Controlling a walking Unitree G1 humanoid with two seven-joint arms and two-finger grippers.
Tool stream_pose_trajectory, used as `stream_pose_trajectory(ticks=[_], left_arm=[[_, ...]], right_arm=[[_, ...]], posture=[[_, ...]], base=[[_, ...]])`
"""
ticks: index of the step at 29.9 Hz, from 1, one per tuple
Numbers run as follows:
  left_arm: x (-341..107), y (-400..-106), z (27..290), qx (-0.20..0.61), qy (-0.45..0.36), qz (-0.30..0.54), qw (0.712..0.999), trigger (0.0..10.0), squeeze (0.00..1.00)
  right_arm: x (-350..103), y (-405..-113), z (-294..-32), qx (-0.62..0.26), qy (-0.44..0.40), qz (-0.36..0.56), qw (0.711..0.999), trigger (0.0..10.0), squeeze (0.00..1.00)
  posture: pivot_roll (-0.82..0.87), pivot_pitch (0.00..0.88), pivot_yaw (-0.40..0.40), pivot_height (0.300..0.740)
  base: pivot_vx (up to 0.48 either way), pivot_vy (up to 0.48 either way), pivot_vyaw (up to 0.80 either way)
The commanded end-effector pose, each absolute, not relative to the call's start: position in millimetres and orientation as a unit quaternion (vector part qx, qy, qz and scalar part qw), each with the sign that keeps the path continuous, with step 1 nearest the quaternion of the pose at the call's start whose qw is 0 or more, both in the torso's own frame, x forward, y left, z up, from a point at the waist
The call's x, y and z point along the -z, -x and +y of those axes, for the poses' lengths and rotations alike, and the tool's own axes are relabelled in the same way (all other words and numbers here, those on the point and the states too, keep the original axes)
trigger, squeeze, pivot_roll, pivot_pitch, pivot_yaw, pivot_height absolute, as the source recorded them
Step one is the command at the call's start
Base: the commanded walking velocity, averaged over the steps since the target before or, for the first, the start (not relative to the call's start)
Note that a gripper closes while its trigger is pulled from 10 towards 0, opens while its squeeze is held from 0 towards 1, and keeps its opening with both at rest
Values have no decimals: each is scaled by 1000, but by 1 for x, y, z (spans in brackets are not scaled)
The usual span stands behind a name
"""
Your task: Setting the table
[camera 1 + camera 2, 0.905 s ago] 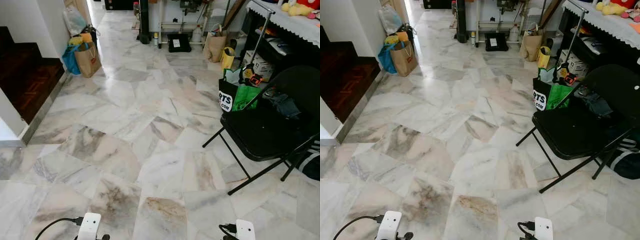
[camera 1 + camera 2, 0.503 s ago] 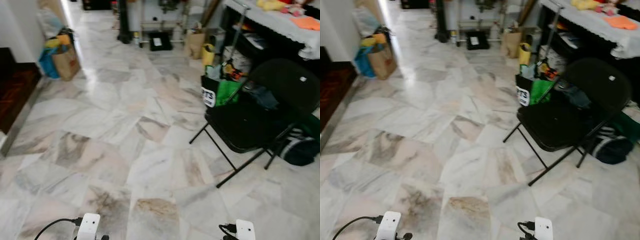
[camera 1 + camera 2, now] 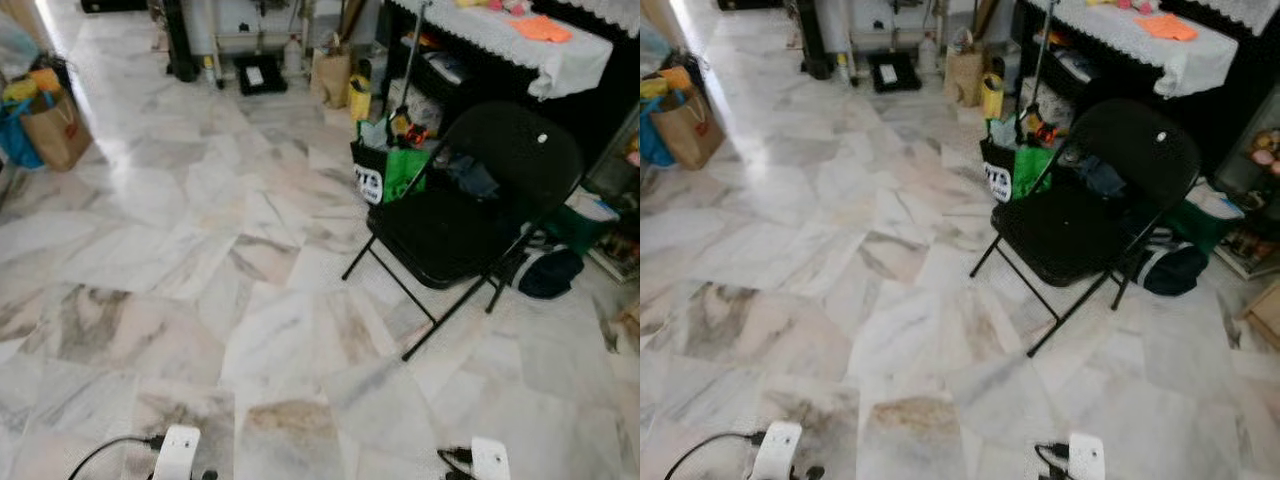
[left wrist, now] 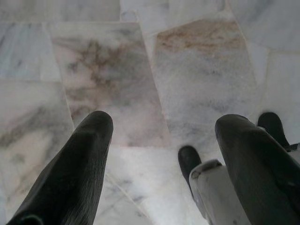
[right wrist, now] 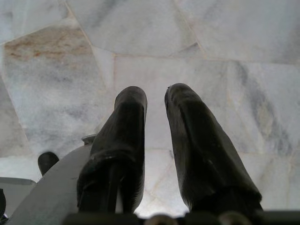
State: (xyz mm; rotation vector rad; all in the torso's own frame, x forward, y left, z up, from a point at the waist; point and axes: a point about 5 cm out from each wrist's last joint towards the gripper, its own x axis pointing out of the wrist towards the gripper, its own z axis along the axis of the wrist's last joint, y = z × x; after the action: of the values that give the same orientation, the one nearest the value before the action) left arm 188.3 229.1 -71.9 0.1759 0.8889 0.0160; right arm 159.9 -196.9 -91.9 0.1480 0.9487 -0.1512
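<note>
A table with a white lace cloth (image 3: 500,35) stands at the far right, with an orange cloth (image 3: 540,28) and some small items lying on it. A black folding chair (image 3: 450,220) stands on the marble floor in front of it. Both arms hang low, their white wrists (image 3: 178,455) (image 3: 488,460) at the bottom edge. Over the floor my left gripper (image 4: 164,124) is open and holds nothing. The black fingers (image 5: 131,117) of my right gripper (image 5: 156,91) are close together with only a narrow gap, holding nothing.
A green bag (image 3: 385,175) leans against the chair, and a dark bag (image 3: 545,272) lies behind it. A brown paper bag (image 3: 55,130) and a blue one stand at the far left. More bags and a rack line the far wall. Marble floor (image 3: 200,260) stretches ahead.
The whole picture has slid left, so the camera has turned right. The chair and the clothed table now sit nearer the middle. Both arms still hang low.
</note>
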Motion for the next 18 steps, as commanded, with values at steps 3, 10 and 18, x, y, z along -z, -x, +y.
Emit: stream_pose_trajectory(ticks=[3,10,18], left_arm=[[82,-166,237,-45,4,470,881,10000,0],[85,-159,236,-40,-6,482,875,10000,0],[83,-165,232,-23,-10,471,882,10000,0]], right_arm=[[89,-173,-183,28,-104,459,882,10000,0],[91,-163,-197,44,-96,465,879,10000,0],[91,-165,-190,38,-94,466,879,10000,0]], posture=[[145,0,-140,740],[126,0,-135,740],[142,5,-130,740]], base=[[0,0,-769],[0,0,-800],[0,0,-800]])
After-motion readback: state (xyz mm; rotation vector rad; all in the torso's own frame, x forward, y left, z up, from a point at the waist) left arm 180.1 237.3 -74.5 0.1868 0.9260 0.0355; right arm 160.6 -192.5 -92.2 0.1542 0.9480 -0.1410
